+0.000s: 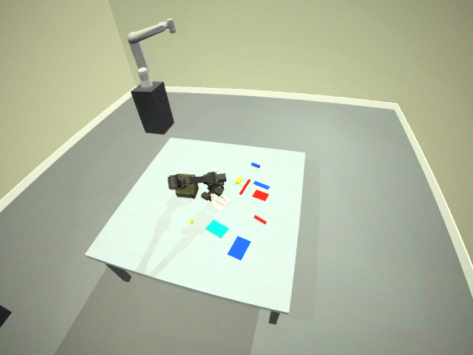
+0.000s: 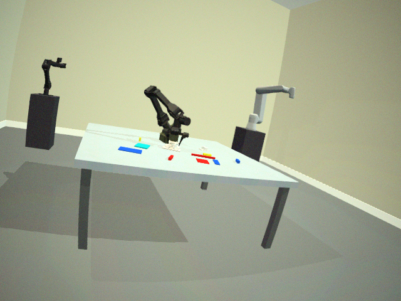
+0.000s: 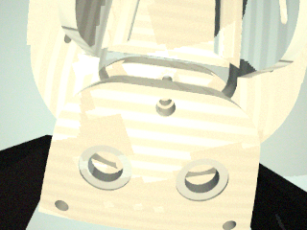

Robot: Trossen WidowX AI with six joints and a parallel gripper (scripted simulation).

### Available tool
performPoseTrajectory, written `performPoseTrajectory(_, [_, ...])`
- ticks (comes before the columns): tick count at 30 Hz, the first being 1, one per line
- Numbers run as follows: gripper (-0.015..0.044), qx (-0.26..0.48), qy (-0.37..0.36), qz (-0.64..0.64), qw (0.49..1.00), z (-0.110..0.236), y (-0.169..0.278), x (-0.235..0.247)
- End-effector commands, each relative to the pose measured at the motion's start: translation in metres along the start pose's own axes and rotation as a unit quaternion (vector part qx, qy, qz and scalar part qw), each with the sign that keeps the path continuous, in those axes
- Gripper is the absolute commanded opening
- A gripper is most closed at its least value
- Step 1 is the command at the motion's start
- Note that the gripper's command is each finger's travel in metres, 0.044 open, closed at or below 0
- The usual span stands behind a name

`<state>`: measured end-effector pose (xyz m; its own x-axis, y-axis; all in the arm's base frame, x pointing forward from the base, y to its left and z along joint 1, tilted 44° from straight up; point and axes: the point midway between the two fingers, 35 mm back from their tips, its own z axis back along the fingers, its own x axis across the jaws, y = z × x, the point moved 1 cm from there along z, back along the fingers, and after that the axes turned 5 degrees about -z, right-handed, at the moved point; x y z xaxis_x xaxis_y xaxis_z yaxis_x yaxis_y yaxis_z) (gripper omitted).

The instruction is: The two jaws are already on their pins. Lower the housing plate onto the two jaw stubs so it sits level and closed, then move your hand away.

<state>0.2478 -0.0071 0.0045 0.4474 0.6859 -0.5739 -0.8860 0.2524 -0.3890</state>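
Gripper [image 1: 211,194] [image 2: 180,140] gripping housing plate [image 3: 158,139] between fingers

Robot lab: arms on dark pedestals [image 1: 154,110] [image 2: 41,121], bare walls.

"How many flat rectangular pieces lie toward six o'clock on the table in the top view?"

"Two: one cyan sheet [image 1: 217,228] [image 2: 141,146], one blue sheet [image 1: 239,248] [image 2: 130,150]."

"And toward three o'clock from the table's middle?"

"One red sheet [image 1: 260,195] [image 2: 202,160], two red bars, two blue bars and one yellow block [image 1: 239,180] [image 2: 207,154]."

"Small yellow pieces toward eight o'clock?"

"One [image 1: 191,221] [image 2: 140,139]."

"Robot arms in the exterior view?"

"Three: two black, one grey."
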Motion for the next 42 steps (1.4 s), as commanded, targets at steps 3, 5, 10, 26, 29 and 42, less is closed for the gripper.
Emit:
performPoseTrajectory(3, [0.0351,-0.002,0.001,0.001,1.000,-0.0004,-0.0003,-0.0003])
performPoseTrajectory(5, [0.0351,-0.002,0.001,0.001,1.000,-0.0005,-0.0003,-0.0003])
performPoseTrajectory(10, [0.0351,-0.002,0.001,0.004,1.000,-0.0027,-0.0003,-0.0004])
performPoseTrajectory(26, [0.0351,-0.002,0.001,0.005,1.000,-0.0052,-0.0003,-0.0004])
performPoseTrajectory(29, [0.0351,-0.002,0.001,0.005,1.000,-0.0054,-0.0003,-0.0004])
performPoseTrajectory(42, [0.0351,-0.002,0.002,0.004,1.000,-0.0082,-0.0003,-0.0005])
